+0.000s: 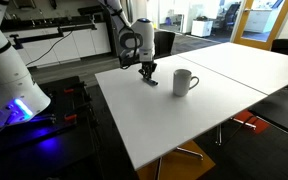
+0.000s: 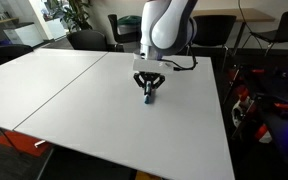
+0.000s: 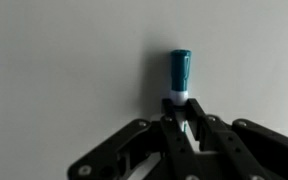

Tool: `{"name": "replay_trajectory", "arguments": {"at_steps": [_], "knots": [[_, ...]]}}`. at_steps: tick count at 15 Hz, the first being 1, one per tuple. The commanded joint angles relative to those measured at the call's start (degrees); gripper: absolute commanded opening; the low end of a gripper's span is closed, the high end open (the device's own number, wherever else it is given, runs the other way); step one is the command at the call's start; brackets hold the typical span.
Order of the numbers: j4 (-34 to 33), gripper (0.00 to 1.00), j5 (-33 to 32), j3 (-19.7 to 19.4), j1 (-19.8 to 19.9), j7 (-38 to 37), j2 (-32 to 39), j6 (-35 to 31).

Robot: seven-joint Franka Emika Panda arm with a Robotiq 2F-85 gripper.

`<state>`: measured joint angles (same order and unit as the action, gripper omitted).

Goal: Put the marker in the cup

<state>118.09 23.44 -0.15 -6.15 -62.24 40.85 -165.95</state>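
marker (image 3: 180,72): on table (image 1: 174,125), between jaws of gripper (image 1: 148,73) | cup (image 1: 184,82): upright on table, near marker

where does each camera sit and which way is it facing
Exterior view: raised beside the table, looking across it at the mug; shows the arm and end effector.
Exterior view: raised at another table side, facing the arm front-on; no mug in view.
Wrist view: on the wrist, looking down at the table; end effector shut on the marker.
Shared: all three show the end effector at the marker.
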Motion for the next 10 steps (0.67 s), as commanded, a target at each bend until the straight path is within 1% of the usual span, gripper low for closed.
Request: {"name": "replay_trajectory", "arguments": {"at_steps": [1, 2, 3, 6, 8, 10], "knots": [[-0.5, 0.13, 0.0, -2.5, -2.3, -3.3, 0.6, 0.4], [-0.6, 0.10, -0.2, -3.2, -2.6, -4.2, 0.7, 0.8], [-0.6, 0.05, -0.3, -3.4, -2.8, -4.5, 0.7, 0.9], [0.0, 0.05, -1.1, -5.0, -4.4, -6.5, -0.2, 0.9], [1.2, 0.05, -2.0, -6.6, -6.6, -8.1, -1.7, 0.6], [2.8, 0.05, -3.8, -9.6, -10.8, -11.4, -3.4, 0.0]]}}
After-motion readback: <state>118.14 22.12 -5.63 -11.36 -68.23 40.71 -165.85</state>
